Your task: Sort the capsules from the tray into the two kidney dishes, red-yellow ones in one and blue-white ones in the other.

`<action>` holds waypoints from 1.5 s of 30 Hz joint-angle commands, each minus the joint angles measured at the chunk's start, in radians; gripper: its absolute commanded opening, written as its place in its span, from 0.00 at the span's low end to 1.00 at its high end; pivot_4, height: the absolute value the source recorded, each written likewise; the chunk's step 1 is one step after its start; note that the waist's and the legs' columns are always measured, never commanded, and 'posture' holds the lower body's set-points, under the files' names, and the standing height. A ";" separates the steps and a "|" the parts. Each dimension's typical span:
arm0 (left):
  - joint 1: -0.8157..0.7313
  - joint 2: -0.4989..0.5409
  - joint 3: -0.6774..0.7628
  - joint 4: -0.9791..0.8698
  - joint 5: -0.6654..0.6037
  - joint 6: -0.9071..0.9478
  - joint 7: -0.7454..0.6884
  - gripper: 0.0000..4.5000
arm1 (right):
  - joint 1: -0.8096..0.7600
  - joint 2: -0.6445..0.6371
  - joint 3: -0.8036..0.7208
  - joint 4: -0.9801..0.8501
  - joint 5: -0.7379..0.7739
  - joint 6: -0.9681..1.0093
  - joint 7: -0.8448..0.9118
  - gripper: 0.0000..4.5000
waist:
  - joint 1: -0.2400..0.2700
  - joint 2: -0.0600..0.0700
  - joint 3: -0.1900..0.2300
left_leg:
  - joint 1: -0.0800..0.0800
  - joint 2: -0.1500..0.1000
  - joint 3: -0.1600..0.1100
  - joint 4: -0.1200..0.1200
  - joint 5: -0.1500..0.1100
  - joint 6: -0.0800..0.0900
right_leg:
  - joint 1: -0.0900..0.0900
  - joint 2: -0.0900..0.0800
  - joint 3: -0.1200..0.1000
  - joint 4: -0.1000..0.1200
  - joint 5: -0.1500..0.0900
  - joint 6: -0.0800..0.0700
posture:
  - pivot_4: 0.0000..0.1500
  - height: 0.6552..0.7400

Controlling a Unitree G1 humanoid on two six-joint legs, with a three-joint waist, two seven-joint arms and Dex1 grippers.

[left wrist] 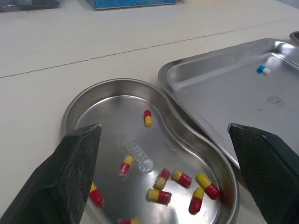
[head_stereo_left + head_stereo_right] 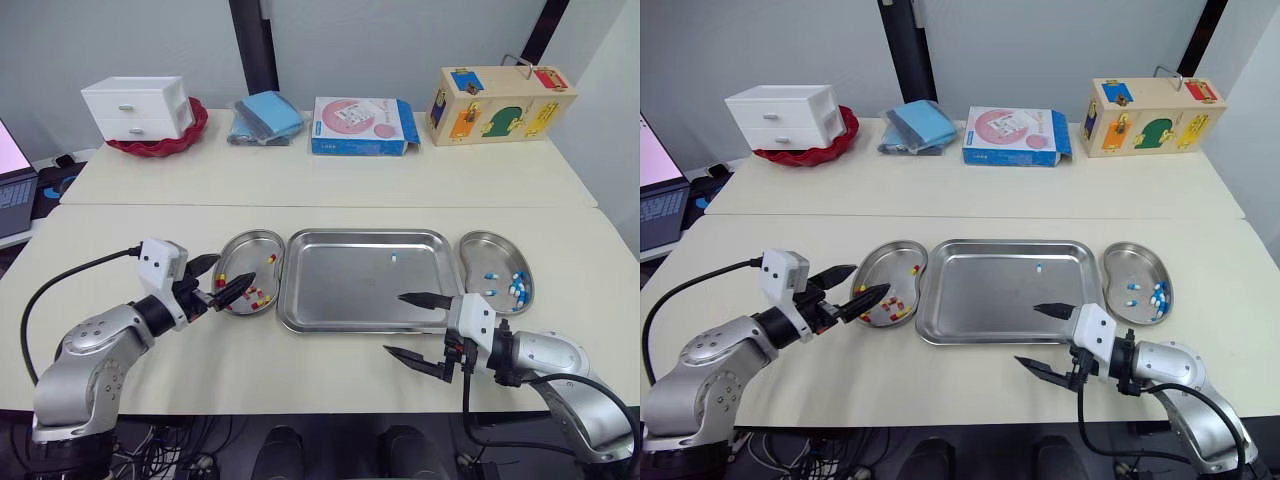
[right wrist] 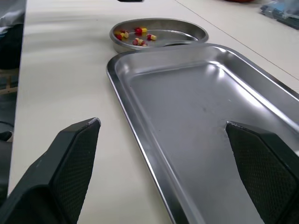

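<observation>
A long cream table (image 2: 300,375) carries everything. At its middle lies a rectangular stainless-steel tray (image 2: 340,295), nearly bare. At the tray's 9 o'clock, touching its rim, sits a kidney-shaped steel dish (image 2: 240,240), and at 3 o'clock, just beside the rim, its twin (image 2: 478,246).

The left gripper (image 2: 237,270) hovers over the 9 o'clock dish, black fingers spread apart and holding nothing. The right gripper (image 2: 392,322) hangs at the tray's 5 o'clock, across the near rim, fingers also wide apart and empty.

The 9 o'clock dish holds a scatter of red-yellow capsules (image 2: 255,295); the 3 o'clock dish holds several blue-white capsules (image 2: 518,288). One small blue-white capsule (image 2: 394,258) lies alone on the tray floor, at about 1 o'clock from the tray's centre and at 12 o'clock from the right gripper.

That single capsule looks like the only piece left to sort, and the right arm is better placed for it. A good pick would bring the fingers down across the capsule's short axis, narrowing them first so it cannot skid on the slick steel, then lift it clear of the rim before swinging to 3 o'clock.
</observation>
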 commanded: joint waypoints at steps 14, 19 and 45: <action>0.529 0.046 0.298 0.062 0.012 -0.236 -0.188 1.00 | 0.412 -0.176 -0.617 0.149 0.109 -0.032 0.174 1.00 | -0.001 -0.002 0.000 | 0.000 0.000 0.001 -0.001 0.000 0.000 | 0.000 0.000 0.000 -0.001 -0.003 -0.005 | 1.00 0.62; 0.615 0.024 0.294 0.071 0.024 -0.279 -0.222 1.00 | 0.413 -0.232 -0.666 0.298 0.093 -0.060 0.243 1.00 | -0.006 -0.003 -0.001 | 0.001 0.001 0.002 -0.001 0.000 0.000 | 0.000 0.000 0.001 -0.001 -0.003 -0.005 | 1.00 0.62; 0.304 -0.129 -0.116 -0.039 -0.054 -0.570 -0.425 1.00 | 0.698 -0.060 -0.645 -0.063 0.058 -0.034 0.173 1.00 | -0.004 0.000 -0.003 | 0.001 0.001 0.002 0.000 0.000 0.000 | 0.001 0.000 0.001 -0.001 -0.002 -0.002 | 1.00 0.62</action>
